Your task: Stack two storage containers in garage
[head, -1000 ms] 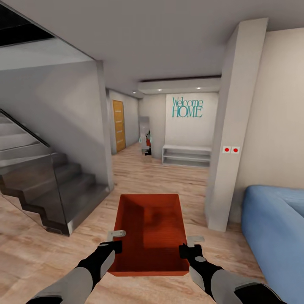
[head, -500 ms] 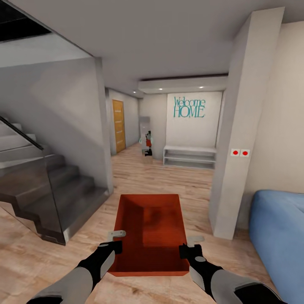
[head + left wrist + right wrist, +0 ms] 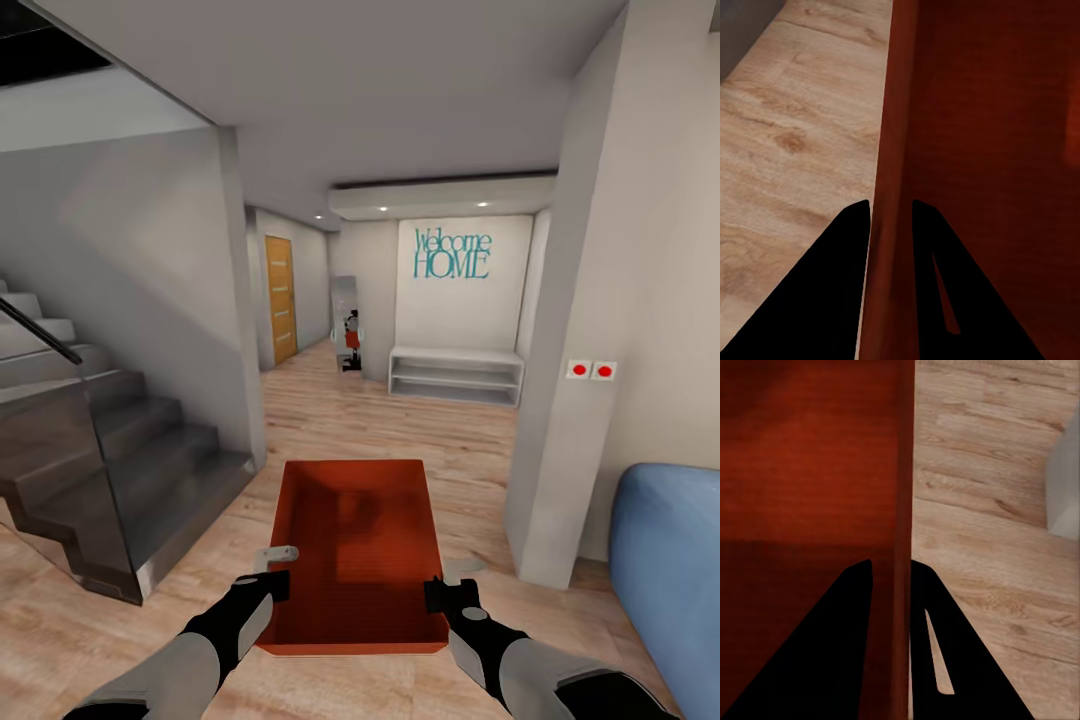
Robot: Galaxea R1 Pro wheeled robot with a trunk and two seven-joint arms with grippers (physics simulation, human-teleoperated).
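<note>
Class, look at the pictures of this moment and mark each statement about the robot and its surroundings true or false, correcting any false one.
1. Both grippers grip walls of the orange-red container. True: left gripper, right gripper.
2. The container holds a ball. False: it is empty.
3. The floor is light wood plank. True.
4. The staircase is at the robot's right. False: it is at its left.
5. The wall lettering reads "Welcome HOME". True.

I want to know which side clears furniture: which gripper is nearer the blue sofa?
Right. The right gripper clamps the orange bin's right wall, on the blue sofa's side; the left gripper clamps the opposite wall, nearer the stairs.
</note>
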